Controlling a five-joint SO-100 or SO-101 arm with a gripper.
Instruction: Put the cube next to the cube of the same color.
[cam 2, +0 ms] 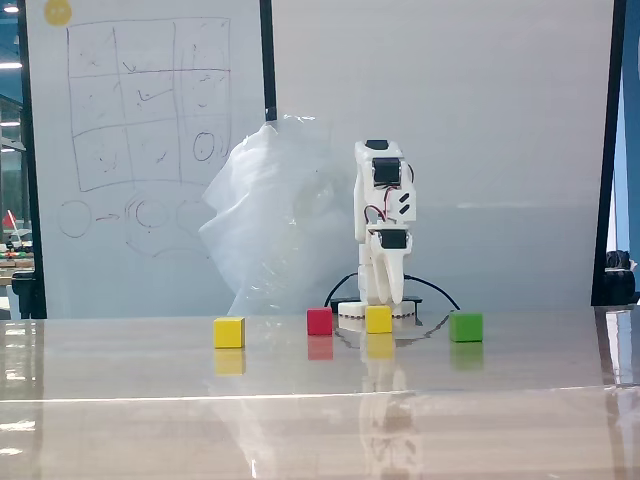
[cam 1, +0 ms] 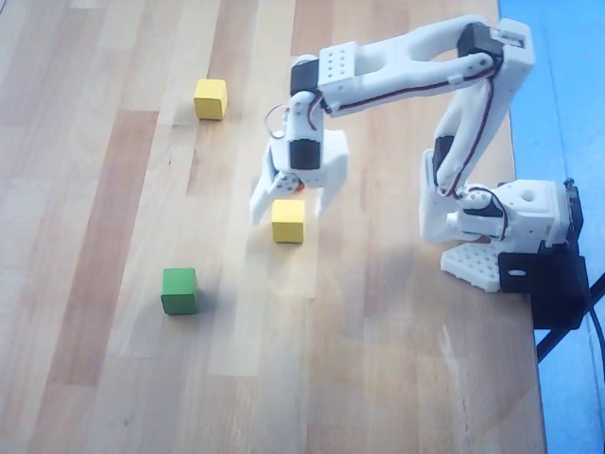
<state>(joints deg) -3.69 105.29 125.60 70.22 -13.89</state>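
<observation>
Gripper (cam 1: 286, 210) spread wide, fingers straddling the cube (cam 1: 288, 220) on the wooden table (cam 1: 113, 378), not yet closed on it, the cube of the same color (cam 1: 210, 98) well apart, green cube (cam 1: 179, 290) nearby, red cube (cam 2: 319, 321) beside it.

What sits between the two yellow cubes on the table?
In the fixed view, only the red cube stands between the far yellow cube and the yellow cube under the end effector.
</observation>
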